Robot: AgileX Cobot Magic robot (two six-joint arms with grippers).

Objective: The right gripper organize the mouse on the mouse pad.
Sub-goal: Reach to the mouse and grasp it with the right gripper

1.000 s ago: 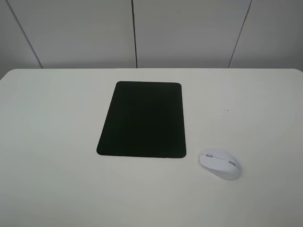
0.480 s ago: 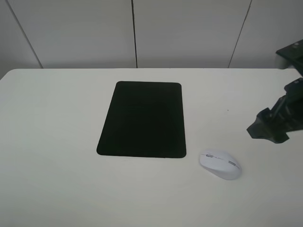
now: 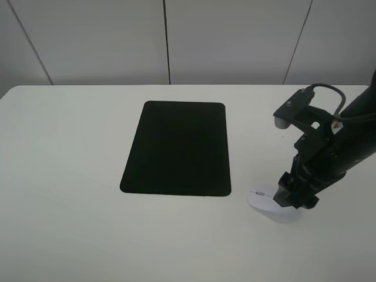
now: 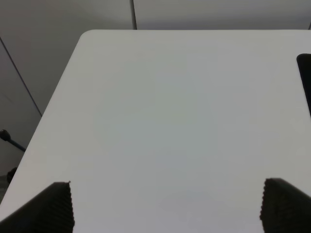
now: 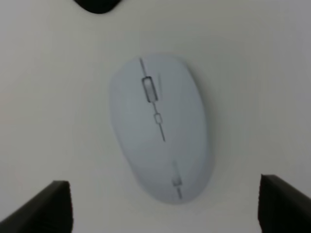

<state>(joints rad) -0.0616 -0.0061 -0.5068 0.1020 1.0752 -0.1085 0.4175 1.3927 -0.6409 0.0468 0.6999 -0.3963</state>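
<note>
1. Exterior high view:
   - The mouse [image 3: 265, 201] lies on the bare tabletop [image 3: 70, 176], toward its near right corner. It is just beside the near right corner of the mouse pad [image 3: 176, 147] and not on it.
   - The pad sits in the middle of the table, with its long sides running from the near edge toward the far edge.
   - The right gripper [image 3: 295, 200] hangs straight over the mouse's right-hand part and hides it. From here I cannot tell whether it touches.
   - The right arm is plainly the nearer one. No left arm shows in this view.
   - To reach the pad, the mouse has to go toward the left edge and a little toward the far edge.

2. Left wrist view:
   - The left gripper [image 4: 167, 208] has its fingers spread wide with nothing between them.
   - It hangs high at the table's near side, well back from the far left corner.
   - Only a sliver of the pad's edge [image 4: 306, 82] shows. The mouse is not in sight.

3. Right wrist view:
   - The mouse [image 5: 158, 128] is a white oval, somewhat blurred, with a grey scroll wheel [image 5: 148, 90] and a thin seam running down its back.
   - Its long axis runs nearly straight away from the right gripper [image 5: 167, 206], a little askew. The wheel end points toward the pad's corner [image 5: 97, 5].
   - The two fingers stand parted wider than the mouse, one on each side of its rear end, and they hold nothing.
   - I judge the closing line runs across the mouse's narrow width, so the coming move looks like a descent and squeeze on its flanks. How low the tips already sit cannot be read.
</note>
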